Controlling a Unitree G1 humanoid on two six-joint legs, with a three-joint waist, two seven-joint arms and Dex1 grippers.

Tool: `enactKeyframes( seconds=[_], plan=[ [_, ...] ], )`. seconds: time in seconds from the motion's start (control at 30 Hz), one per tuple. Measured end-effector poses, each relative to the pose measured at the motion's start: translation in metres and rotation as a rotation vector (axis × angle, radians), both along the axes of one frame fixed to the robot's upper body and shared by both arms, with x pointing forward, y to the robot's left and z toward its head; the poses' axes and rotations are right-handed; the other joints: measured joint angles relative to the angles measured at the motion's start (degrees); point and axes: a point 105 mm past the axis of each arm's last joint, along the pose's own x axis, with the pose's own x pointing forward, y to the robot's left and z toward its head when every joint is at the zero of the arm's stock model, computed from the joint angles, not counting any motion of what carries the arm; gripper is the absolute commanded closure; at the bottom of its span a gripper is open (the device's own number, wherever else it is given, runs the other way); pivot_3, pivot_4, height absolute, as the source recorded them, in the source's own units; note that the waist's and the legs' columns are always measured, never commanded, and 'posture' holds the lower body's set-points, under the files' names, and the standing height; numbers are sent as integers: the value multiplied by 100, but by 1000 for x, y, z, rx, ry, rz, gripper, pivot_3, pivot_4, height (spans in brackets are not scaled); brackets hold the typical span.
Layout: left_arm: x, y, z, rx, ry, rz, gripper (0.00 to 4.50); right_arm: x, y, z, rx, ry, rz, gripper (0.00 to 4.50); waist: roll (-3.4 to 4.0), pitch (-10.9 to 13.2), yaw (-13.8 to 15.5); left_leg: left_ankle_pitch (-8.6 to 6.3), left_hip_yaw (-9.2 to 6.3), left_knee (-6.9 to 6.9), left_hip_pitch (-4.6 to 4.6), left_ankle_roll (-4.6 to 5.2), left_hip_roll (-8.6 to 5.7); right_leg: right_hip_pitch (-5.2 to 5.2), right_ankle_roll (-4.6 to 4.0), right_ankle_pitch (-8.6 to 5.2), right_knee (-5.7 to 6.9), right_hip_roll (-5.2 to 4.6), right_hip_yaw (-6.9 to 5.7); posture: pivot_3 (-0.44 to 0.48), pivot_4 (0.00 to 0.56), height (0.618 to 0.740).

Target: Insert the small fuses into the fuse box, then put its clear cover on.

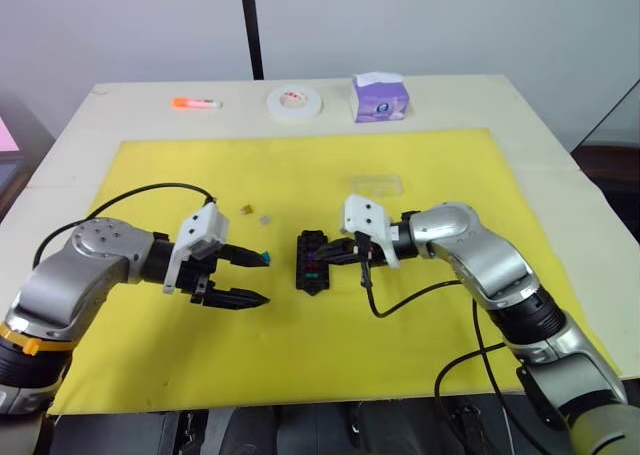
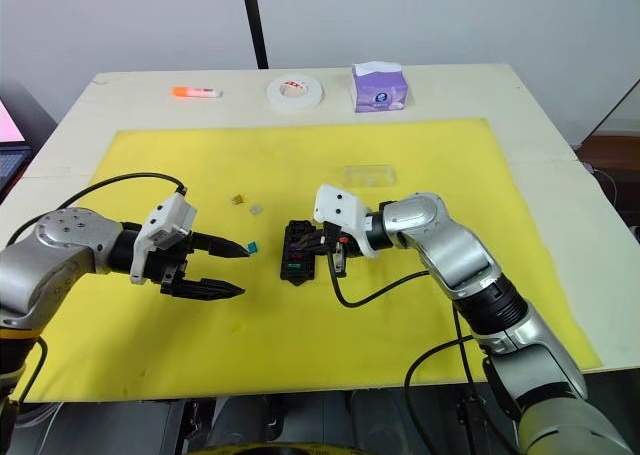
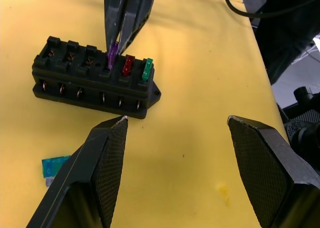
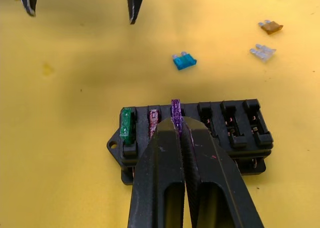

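The right gripper [image 4: 181, 125], its arm bent at the elbow and reaching in across the yellow mat [image 1: 420, 345], pinches a purple fuse [image 4: 175, 109] between closed fingertips and holds it upright at the third slot of the fuse box [image 3: 95, 77]. The black block lies directly under those fingertips, near the middle of the mat. Beside the purple piece, in the same row toward the box's pointed end, a red fuse [image 3: 128, 65] and then a green fuse [image 3: 147, 69] stand seated in their slots; the slots on the other side of the fingertips are open.

The left gripper [image 1: 247, 279] points toward the box from the opposite side, forearm low over the mat, its two black fingers spread wide with nothing between them. A teal fuse [image 4: 184, 61] lies flat on the mat just beside the tip of its upper finger, between that gripper and the box. Beyond the left fingers, a brown fuse [image 4: 271, 27] and a grey fuse [image 4: 262, 51] rest close together. The clear cover [image 1: 375, 184] sits on the mat past the right wrist, well apart from both grippers.
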Motion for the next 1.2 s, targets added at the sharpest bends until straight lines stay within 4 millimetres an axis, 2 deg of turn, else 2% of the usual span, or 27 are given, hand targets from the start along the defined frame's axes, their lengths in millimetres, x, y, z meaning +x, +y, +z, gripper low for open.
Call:
enactKeyframes(
  seconds=[1.17, 1.2],
  plan=[
    [1, 1, -1, -2, 4, 13, 1173, 2, 3, -7, -61, -34, 6, 4500, 0, 0, -2, 0, 0, 0, 5, 0, 0, 4, 0, 0, 0, 0, 0, 0, 150, 740],
    [1, 1, -1, -3, 4, 13, 1147, 2, 3, -7, -60, -34, 7, 4252, 0, 0, -2, 0, 0, 0, 5, 0, 0, 4, 0, 0, 0, 0, 0, 0, 150, 740]
  ],
)
